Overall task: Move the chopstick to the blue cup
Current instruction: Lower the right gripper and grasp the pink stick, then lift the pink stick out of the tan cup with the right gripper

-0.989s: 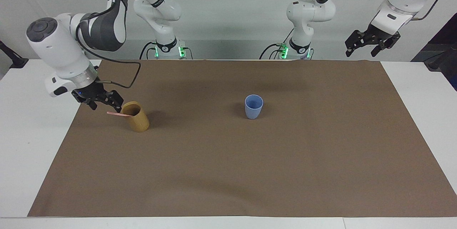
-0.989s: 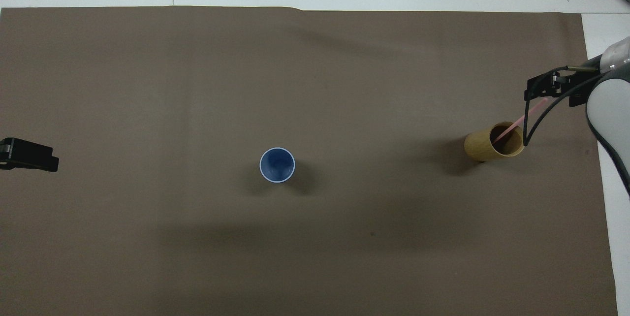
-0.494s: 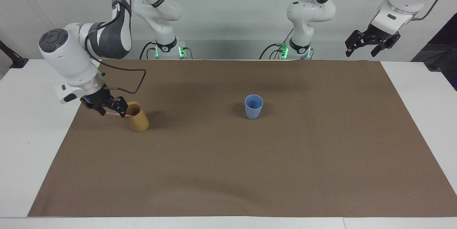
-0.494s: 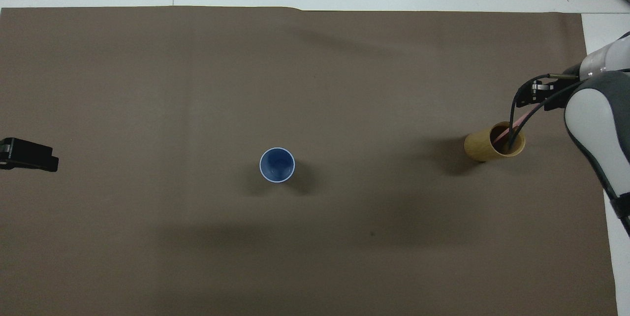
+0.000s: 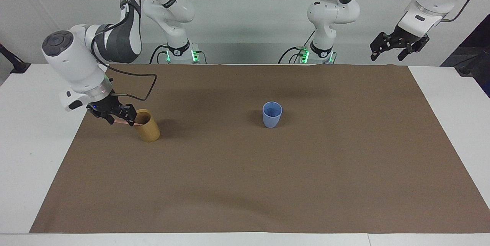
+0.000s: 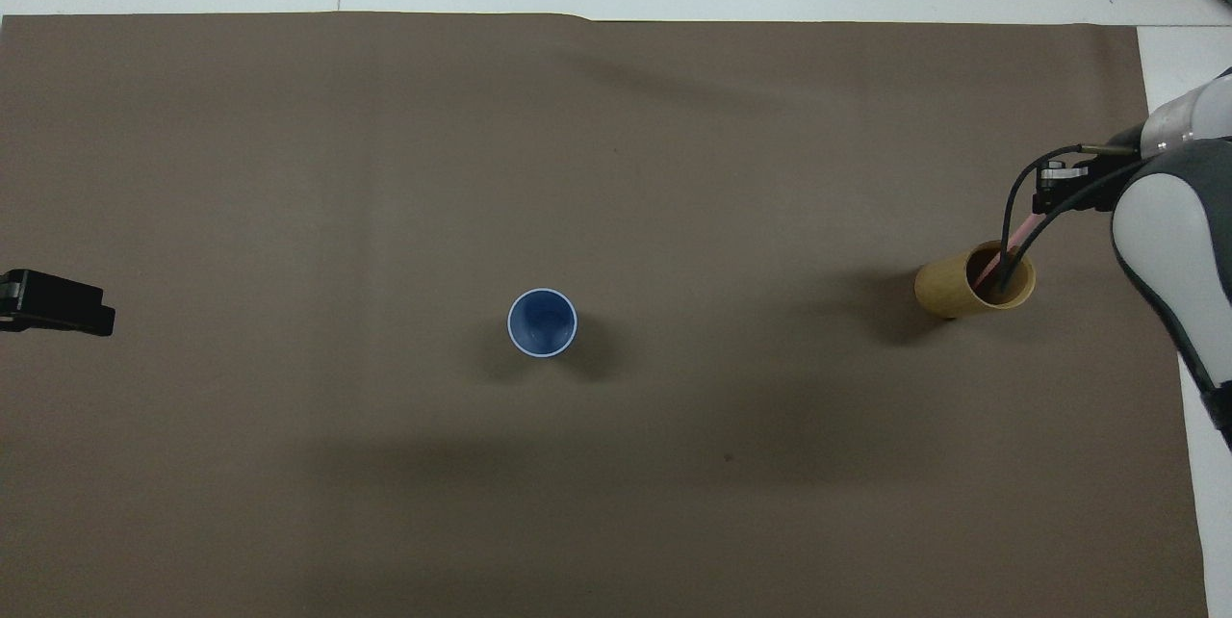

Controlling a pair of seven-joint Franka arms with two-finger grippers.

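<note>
A thin pale pink chopstick (image 5: 124,123) (image 6: 1026,234) leans out of a tan cup (image 5: 149,130) (image 6: 948,290) at the right arm's end of the table. My right gripper (image 5: 121,119) (image 6: 1051,191) is down beside that cup's rim, shut on the chopstick's upper part. The stick's lower end stays inside the tan cup. The blue cup (image 5: 272,115) (image 6: 542,321) stands upright and empty near the middle of the mat. My left gripper (image 5: 398,45) (image 6: 58,302) waits open, raised over the table's edge at the left arm's end.
A brown mat (image 5: 268,184) covers most of the white table (image 5: 451,96). A black cable (image 5: 141,92) loops from the right wrist over the mat beside the tan cup.
My right gripper came down onto the chopstick and shut on it. The tan cup shifted slightly. The left arm and the blue cup stayed put.
</note>
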